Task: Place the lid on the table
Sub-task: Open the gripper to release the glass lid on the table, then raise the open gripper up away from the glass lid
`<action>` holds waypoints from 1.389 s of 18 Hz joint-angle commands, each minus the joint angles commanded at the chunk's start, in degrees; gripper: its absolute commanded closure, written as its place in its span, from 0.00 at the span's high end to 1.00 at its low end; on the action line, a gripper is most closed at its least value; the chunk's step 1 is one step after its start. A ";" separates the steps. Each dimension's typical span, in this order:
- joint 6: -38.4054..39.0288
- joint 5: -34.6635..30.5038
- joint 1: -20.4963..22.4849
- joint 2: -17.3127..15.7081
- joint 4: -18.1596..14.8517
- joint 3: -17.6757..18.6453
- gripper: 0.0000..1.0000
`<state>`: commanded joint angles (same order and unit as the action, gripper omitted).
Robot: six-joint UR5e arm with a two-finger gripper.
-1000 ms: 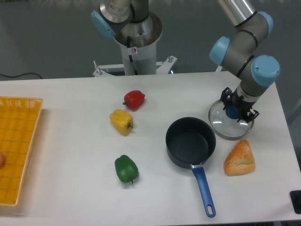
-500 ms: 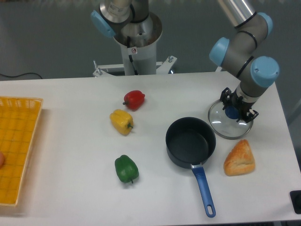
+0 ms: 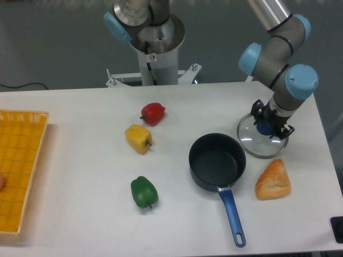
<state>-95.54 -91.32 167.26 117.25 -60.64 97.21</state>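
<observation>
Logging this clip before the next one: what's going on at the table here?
The arm's end effector is down over the blue knob of the glass lid, which lies on the white table right of the open saucepan and above a piece of bread. Whether the fingers are closed on the knob cannot be told.

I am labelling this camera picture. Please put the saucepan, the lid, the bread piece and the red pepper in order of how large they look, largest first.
1. Saucepan, counting its blue handle.
2. Lid; its disc looks about as wide as the pan bowl alone.
3. Bread piece.
4. Red pepper; it lies farther from the camera, so its true size is less sure.
</observation>
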 joint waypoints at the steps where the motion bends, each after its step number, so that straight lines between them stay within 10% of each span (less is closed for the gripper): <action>1: 0.09 0.00 0.00 0.00 0.00 0.00 0.72; 18: 0.00 -0.44 -0.96 -2.45 -1.23 -2.55 0.99; 25: -0.09 -0.35 -5.53 -4.22 -6.49 -7.72 1.00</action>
<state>-95.62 -91.67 161.73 113.03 -67.14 89.48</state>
